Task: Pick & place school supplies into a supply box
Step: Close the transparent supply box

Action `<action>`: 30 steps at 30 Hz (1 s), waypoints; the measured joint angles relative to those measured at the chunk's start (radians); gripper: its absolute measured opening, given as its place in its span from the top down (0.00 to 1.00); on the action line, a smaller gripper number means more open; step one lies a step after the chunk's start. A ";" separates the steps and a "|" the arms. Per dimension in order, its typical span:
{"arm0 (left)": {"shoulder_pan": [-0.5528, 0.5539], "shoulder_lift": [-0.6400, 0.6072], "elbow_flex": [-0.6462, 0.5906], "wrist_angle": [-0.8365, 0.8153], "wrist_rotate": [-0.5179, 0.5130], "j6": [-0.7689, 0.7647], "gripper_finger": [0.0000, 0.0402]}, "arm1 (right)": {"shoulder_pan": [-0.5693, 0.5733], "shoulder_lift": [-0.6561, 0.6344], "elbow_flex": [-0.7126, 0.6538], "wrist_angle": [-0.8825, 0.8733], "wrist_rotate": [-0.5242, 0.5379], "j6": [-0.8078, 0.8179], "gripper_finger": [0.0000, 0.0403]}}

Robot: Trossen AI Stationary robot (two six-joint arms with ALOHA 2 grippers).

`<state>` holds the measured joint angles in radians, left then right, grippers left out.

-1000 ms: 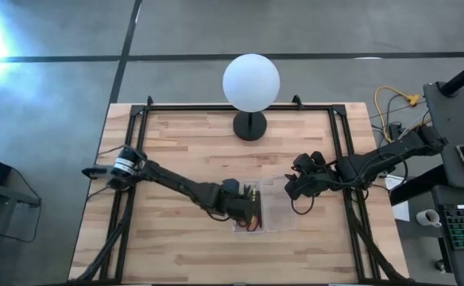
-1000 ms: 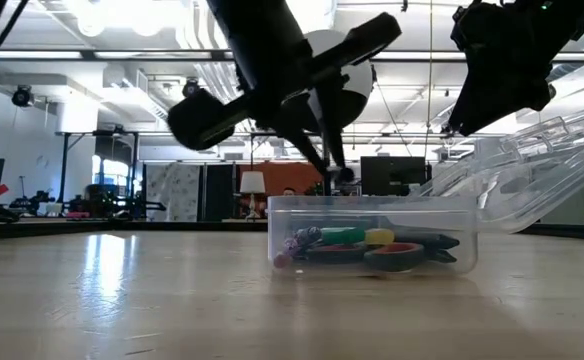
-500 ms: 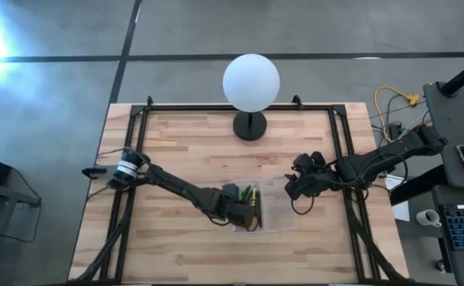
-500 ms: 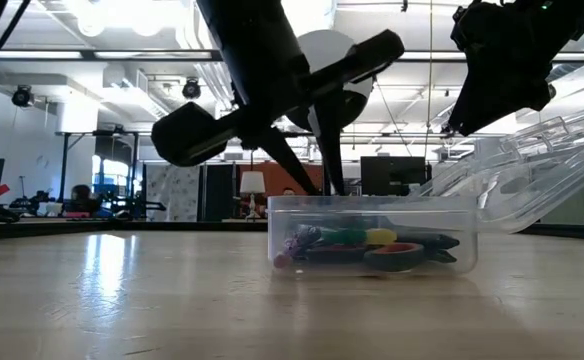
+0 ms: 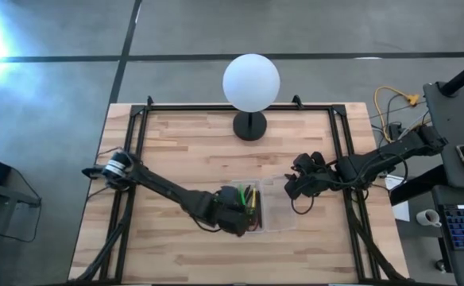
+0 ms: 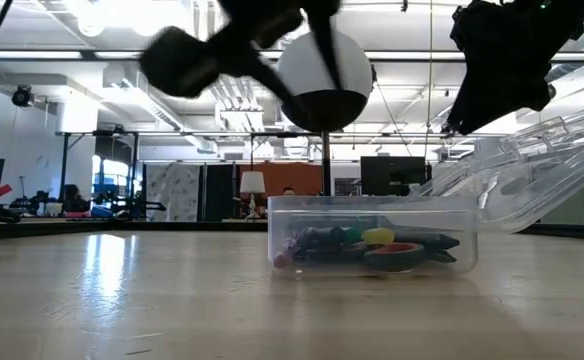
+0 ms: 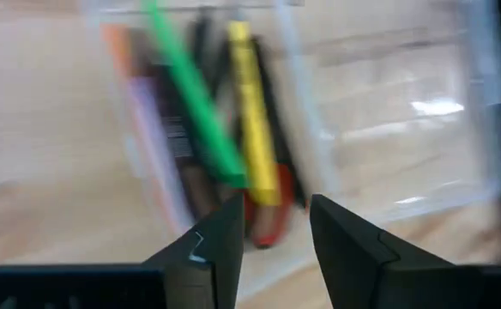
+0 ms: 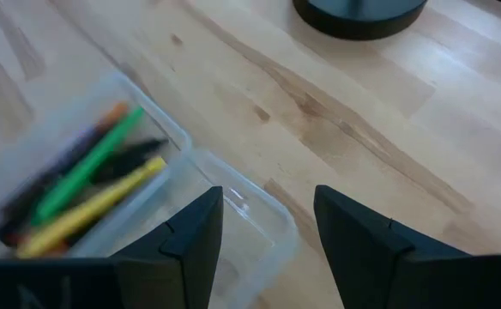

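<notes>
Your left gripper's fingers point(image 7: 209, 249) parted and empty above the supply box point(image 5: 265, 208), green pen point(image 7: 190, 94) inside.

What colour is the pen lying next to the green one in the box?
Yellow. The pen shows best in the left wrist view, beside the green pen in the clear box.

Clear supply box point(image 8: 233, 225), green pen point(image 7: 195, 99), yellow pen point(image 7: 252, 112), white globe lamp point(image 5: 251, 82)

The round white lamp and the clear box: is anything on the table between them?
Nothing: the high view shows only bare wood between the lamp and the box.
</notes>
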<state>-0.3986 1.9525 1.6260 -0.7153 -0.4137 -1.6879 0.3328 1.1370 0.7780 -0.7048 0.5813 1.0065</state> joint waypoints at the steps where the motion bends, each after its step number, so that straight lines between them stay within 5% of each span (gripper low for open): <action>1: -0.009 -0.008 0.000 -0.045 -0.011 -0.016 0.71 | 0.000 0.000 0.000 0.016 0.007 0.016 0.56; 7: -0.061 -0.037 -0.011 -0.313 -0.034 -0.154 0.71 | 0.000 0.000 0.000 0.075 0.017 0.040 0.56; 15: -0.065 -0.046 -0.052 -0.311 -0.036 -0.154 0.71 | 0.001 -0.003 0.008 0.223 -0.142 0.076 0.56; 23: -0.061 -0.169 -0.186 -0.154 -0.079 -0.018 0.71 | 0.001 -0.003 0.034 0.282 -0.163 -0.068 0.56; 30: -0.044 -0.343 -0.488 0.209 -0.094 0.076 0.71 | 0.000 -0.005 0.050 0.354 -0.158 -0.006 0.56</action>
<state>-0.4423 1.6097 1.1381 -0.5061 -0.5075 -1.6115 0.3331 1.1324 0.8284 -0.3509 0.4231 1.0005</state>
